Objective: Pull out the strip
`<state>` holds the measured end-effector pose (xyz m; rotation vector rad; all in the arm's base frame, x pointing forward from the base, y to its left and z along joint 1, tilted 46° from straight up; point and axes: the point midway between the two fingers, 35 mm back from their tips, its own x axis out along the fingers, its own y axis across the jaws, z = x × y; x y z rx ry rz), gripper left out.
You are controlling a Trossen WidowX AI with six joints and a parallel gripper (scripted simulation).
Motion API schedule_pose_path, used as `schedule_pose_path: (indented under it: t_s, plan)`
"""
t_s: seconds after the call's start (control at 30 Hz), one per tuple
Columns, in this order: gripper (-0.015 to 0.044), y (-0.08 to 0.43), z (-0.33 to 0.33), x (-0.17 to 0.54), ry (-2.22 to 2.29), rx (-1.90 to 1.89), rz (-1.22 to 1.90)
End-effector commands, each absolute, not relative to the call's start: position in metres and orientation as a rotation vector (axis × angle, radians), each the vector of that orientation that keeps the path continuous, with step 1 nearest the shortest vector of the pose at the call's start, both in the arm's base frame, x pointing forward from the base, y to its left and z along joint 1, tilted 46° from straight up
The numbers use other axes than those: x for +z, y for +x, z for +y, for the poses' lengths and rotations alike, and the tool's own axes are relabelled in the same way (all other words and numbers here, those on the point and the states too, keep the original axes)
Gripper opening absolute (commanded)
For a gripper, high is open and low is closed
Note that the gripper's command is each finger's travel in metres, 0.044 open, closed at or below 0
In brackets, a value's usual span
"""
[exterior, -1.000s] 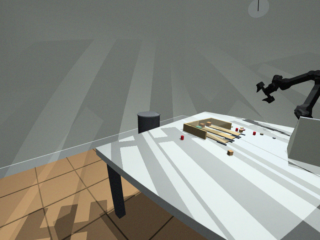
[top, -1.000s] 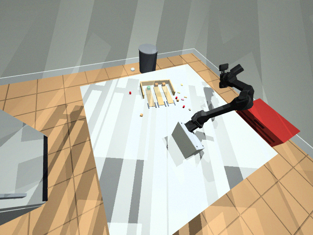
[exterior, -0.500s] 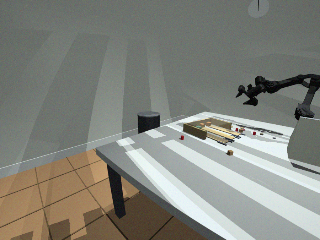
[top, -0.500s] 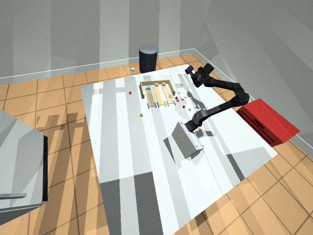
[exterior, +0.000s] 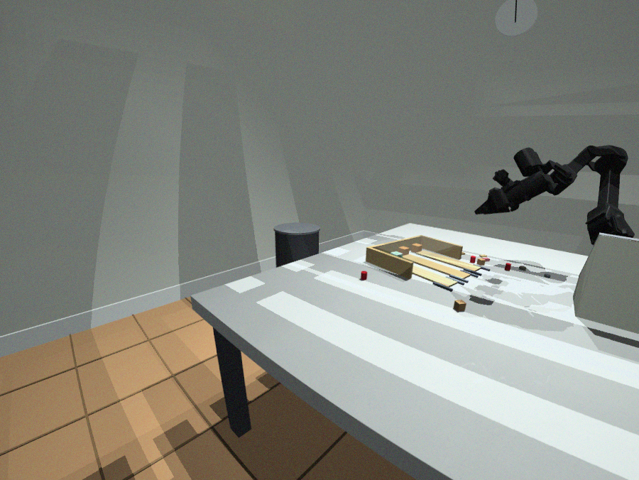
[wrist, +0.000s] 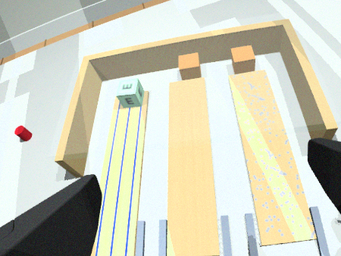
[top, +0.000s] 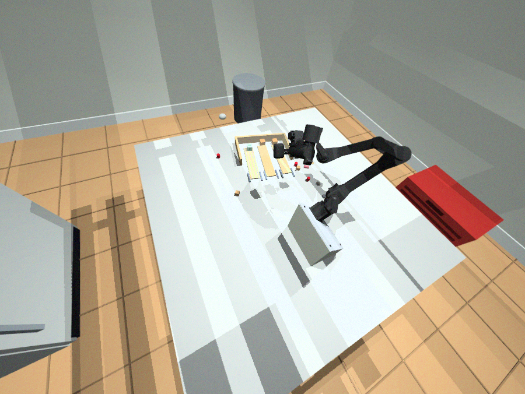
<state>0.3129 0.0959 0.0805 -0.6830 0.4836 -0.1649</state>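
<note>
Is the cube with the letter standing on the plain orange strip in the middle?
No, the labelled cube rests on the far end of the pale yellow strip with blue lines, left of the plain orange strip.

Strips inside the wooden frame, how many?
3, side by side in the wrist view. Left: pale blue-lined strip, labelled cube on its far end. Middle: plain tan strip. Right: speckled strip. None looks hidden.

Mint labelled cube (wrist: 130, 92) upright on far end of blue-lined strip (wrist: 120, 179).
</note>
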Motion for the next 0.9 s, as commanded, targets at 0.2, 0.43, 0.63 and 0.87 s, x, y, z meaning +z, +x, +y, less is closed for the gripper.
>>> schedule_pose_path:
  t_s: [0.2, 0.43, 0.63, 0.87]
  plan:
    - [0.04, 0.295, 0.101, 0.065, -0.805, -0.129, 0.496]
    - [0.0216, 0.328, 0.118, 0.038, -0.752, -0.163, 0.669]
    - [0.0059, 0.356, 0.127, 0.004, -0.687, -0.242, 0.863]
    - [0.0, 0.376, 0.125, -0.038, -0.61, -0.394, 1.082]
